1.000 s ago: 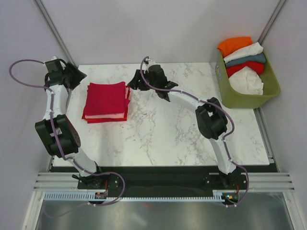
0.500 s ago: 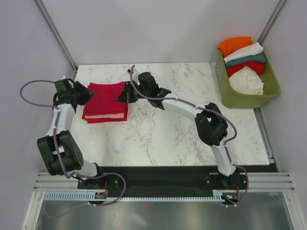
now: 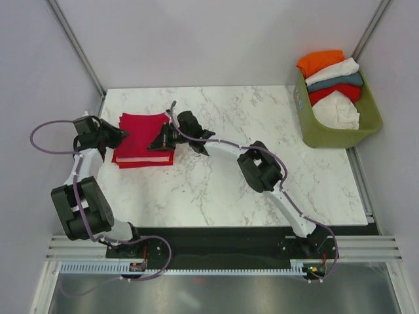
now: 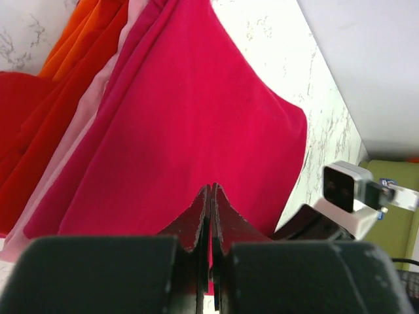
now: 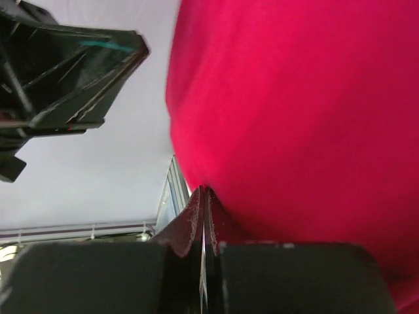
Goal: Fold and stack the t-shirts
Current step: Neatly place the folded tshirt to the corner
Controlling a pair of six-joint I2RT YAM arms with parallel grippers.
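left gripper (image 3: 122, 136): clenched, tips against the left edge of the crimson shirt (image 3: 144, 127); i cannot tell whether cloth is caught.
crimson shirt: folded, on top of the stack (image 3: 141, 161) at the far left of the table (image 3: 216, 186), with pink and orange layers under it.
right gripper (image 3: 154, 142): clenched at the shirt's right edge, with the same doubt.
basket (image 3: 330, 137): far right, on the table's back corner, with loose shirts piled in it.
step: probably settling the top fold from both sides.
next move: needs both grippers to let go and draw outward without dragging the layers.
edges: the stack sits near the table's left edge, so the left arm is tight against the wall.
open room: bare marble from the stack rightward and nearward.
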